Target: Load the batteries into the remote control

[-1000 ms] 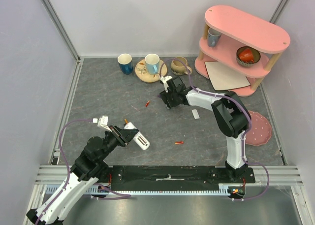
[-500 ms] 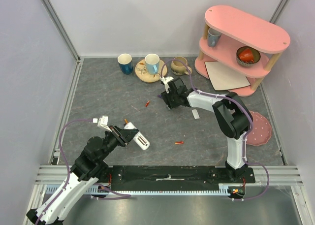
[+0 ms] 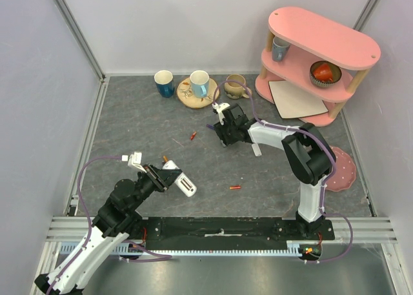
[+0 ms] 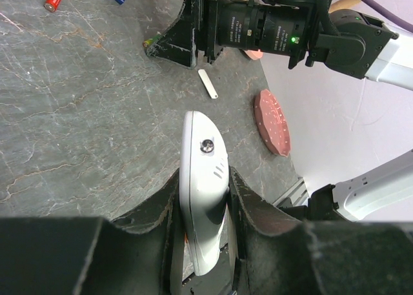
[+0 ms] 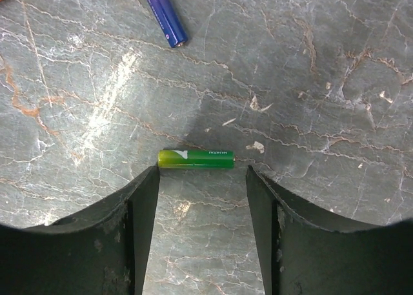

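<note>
The white remote control (image 3: 183, 184) is clamped edge-on between my left gripper's (image 3: 166, 175) jaws, near the table's front left; it also shows in the left wrist view (image 4: 203, 172), where the left gripper (image 4: 205, 198) is shut on it. My right gripper (image 3: 221, 136) is open and low over the mat. A green battery (image 5: 196, 159) lies crosswise just beyond its fingertips, with the right gripper (image 5: 201, 179) just short of it. A purple-blue battery (image 5: 164, 14) lies farther off. Red-orange batteries (image 3: 193, 136) (image 3: 235, 187) lie loose on the mat.
A small white cover strip (image 3: 256, 149) lies beside the right arm. Cups (image 3: 164, 83) (image 3: 200, 83) and a mug (image 3: 235, 86) stand at the back. A pink shelf (image 3: 316, 56) holds a white card (image 3: 297, 98). A pink disc (image 3: 339, 166) lies at right.
My right arm's elbow has shifted slightly to the right and its gripper has settled near the green battery. The left arm and the remote have not moved.
</note>
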